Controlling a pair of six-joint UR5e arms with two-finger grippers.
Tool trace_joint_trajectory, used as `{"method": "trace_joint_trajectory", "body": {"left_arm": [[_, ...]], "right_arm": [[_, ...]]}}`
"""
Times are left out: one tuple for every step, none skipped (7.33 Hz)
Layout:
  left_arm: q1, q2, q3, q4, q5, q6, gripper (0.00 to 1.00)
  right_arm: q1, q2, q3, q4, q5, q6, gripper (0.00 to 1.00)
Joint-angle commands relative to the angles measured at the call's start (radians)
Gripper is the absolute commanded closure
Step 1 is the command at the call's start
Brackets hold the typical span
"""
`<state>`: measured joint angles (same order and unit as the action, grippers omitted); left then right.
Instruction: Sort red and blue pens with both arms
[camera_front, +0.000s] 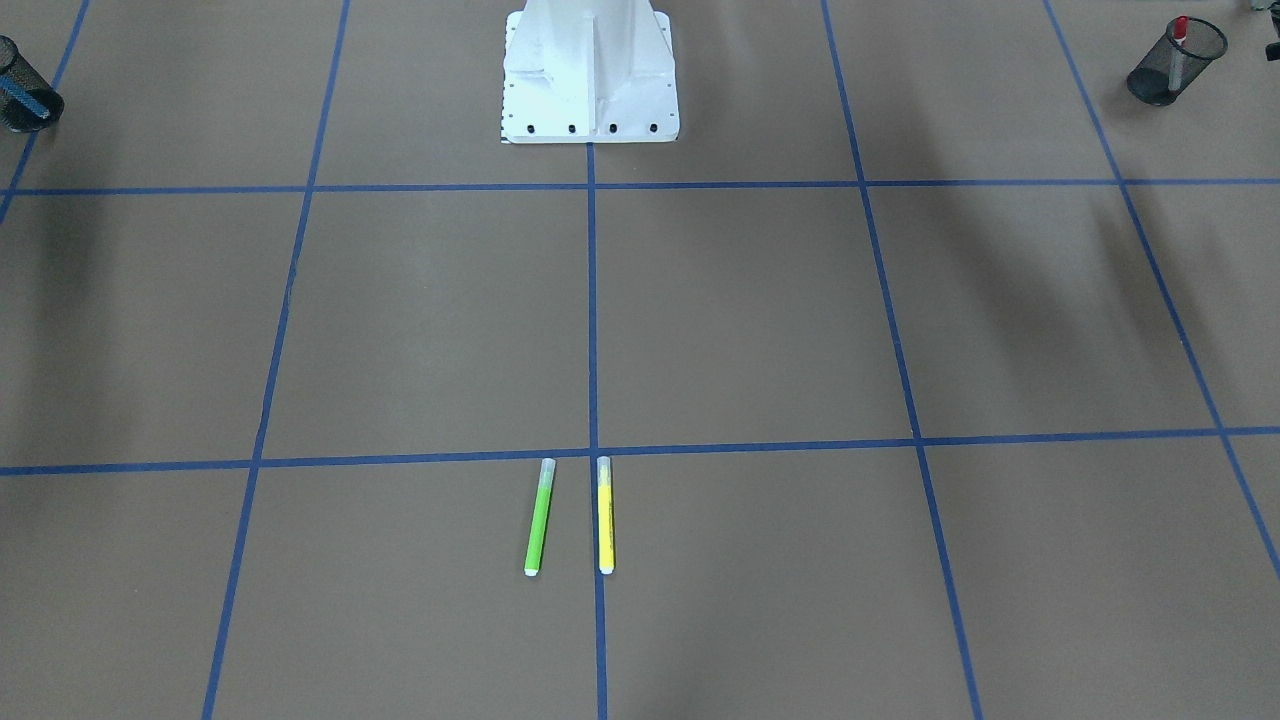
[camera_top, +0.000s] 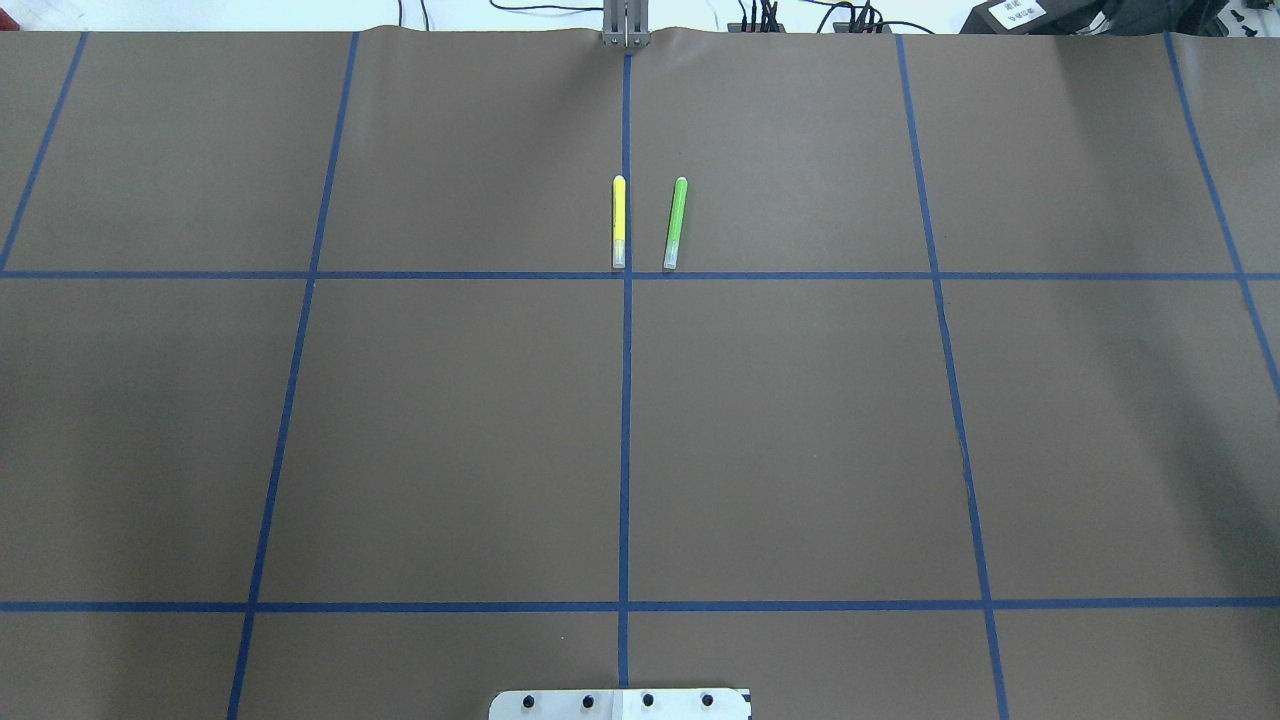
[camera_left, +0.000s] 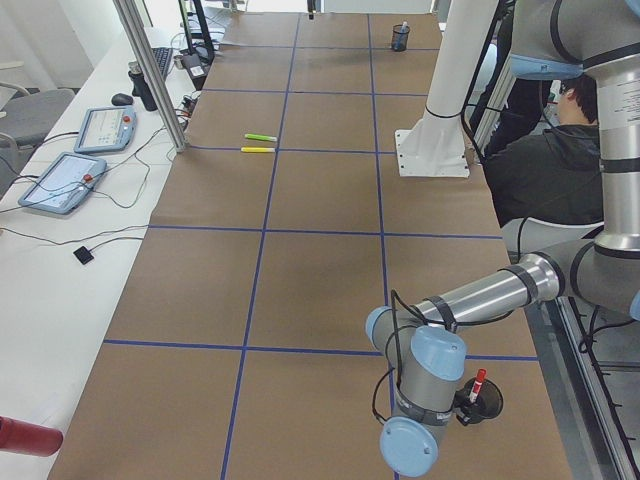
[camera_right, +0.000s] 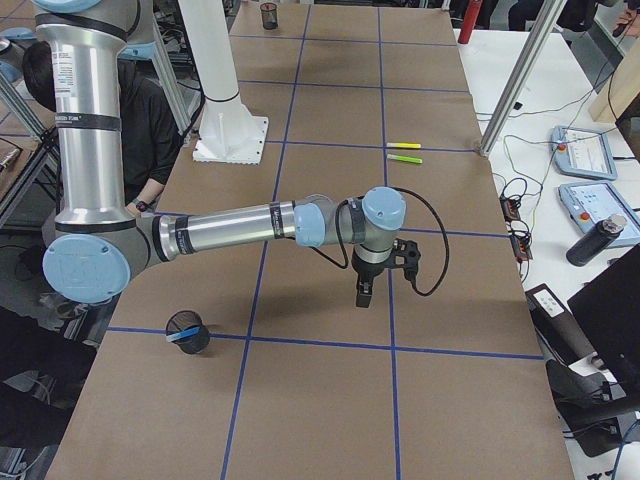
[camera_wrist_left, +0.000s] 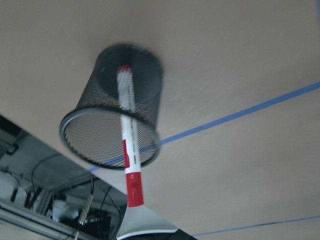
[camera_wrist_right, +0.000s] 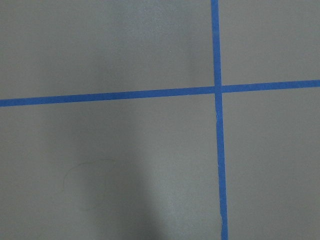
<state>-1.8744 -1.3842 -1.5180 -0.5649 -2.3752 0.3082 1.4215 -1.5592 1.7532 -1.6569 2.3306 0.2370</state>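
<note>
The red-capped white marker (camera_wrist_left: 129, 145) stands in a black mesh cup (camera_wrist_left: 87, 95) at the table corner on my left side, red cap up (camera_front: 1180, 28). My left arm's wrist hovers right beside this cup (camera_left: 485, 405). The left gripper (camera_left: 463, 412) shows only in the exterior left view, and it is open. The blue pen (camera_front: 22, 97) leans in a second mesh cup (camera_right: 187, 332) at the opposite corner. My right gripper (camera_right: 365, 297) points down over bare table, away from that cup, and is open.
A green pen (camera_top: 675, 222) and a yellow pen (camera_top: 618, 222) lie side by side at the far middle of the table. The white robot base (camera_front: 590, 75) stands at the near edge. A seated person (camera_left: 555, 150) is behind the base. Tablets (camera_left: 62, 180) lie on a side bench.
</note>
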Motion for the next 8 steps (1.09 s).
{"method": "trace_joint_trajectory", "body": {"left_arm": [[0.006, -0.187, -0.016, -0.167, -0.001, -0.009, 0.00], [0.014, -0.243, -0.036, -0.279, -0.001, -0.029, 0.00], [0.064, -0.260, -0.069, -0.435, -0.001, -0.106, 0.00], [0.155, -0.265, -0.083, -0.637, 0.001, -0.293, 0.00], [0.243, -0.275, -0.082, -0.840, 0.001, -0.527, 0.00], [0.327, -0.286, -0.080, -0.982, 0.001, -0.632, 0.00], [0.396, -0.283, -0.079, -1.051, 0.002, -0.633, 0.00], [0.400, -0.283, -0.080, -1.105, 0.001, -0.636, 0.00]], "right_arm": [[-0.016, 0.022, -0.012, 0.000, -0.005, 0.001, 0.00], [-0.018, 0.022, -0.014, 0.000, -0.004, 0.002, 0.00], [-0.016, 0.019, -0.015, 0.000, -0.004, 0.002, 0.00], [-0.016, 0.018, -0.014, 0.000, -0.004, 0.002, 0.00], [-0.018, 0.019, -0.015, 0.002, -0.007, 0.001, 0.00], [-0.018, 0.019, -0.012, 0.002, -0.004, -0.001, 0.00], [-0.018, 0.022, -0.005, 0.002, -0.002, 0.002, 0.00], [-0.016, 0.019, -0.014, 0.025, -0.005, 0.002, 0.00]]}}
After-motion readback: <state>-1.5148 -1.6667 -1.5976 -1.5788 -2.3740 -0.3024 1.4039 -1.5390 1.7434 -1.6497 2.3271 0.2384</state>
